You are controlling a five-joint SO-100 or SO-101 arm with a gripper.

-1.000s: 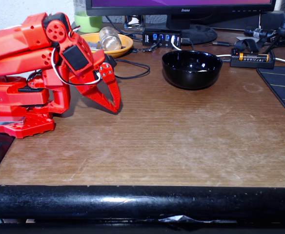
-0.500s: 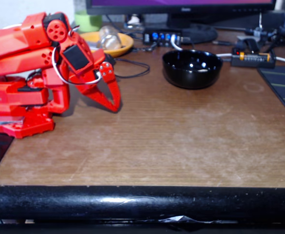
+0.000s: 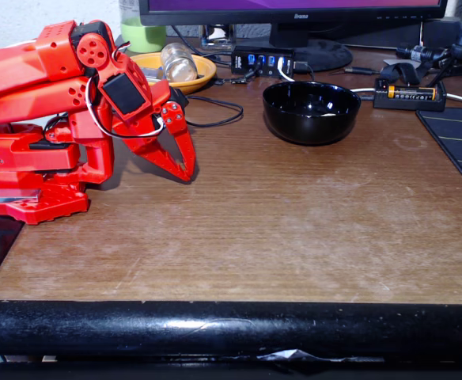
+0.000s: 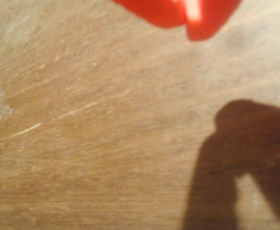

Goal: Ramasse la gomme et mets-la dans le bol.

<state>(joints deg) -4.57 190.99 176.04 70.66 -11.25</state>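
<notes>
With the one red claw (image 3: 188,172) clenched empty near the arm's base, tips down at the table (image 3: 294,229), and a pale speck suggesting the one eraser (image 3: 326,115) lies inside the one black bowl (image 3: 311,112), a needless reach could knock the bowl.

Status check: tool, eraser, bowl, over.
Tool shut, empty, tips down by the table. Pale bit inside black bowl, possibly the eraser. Nothing in the way.
</notes>
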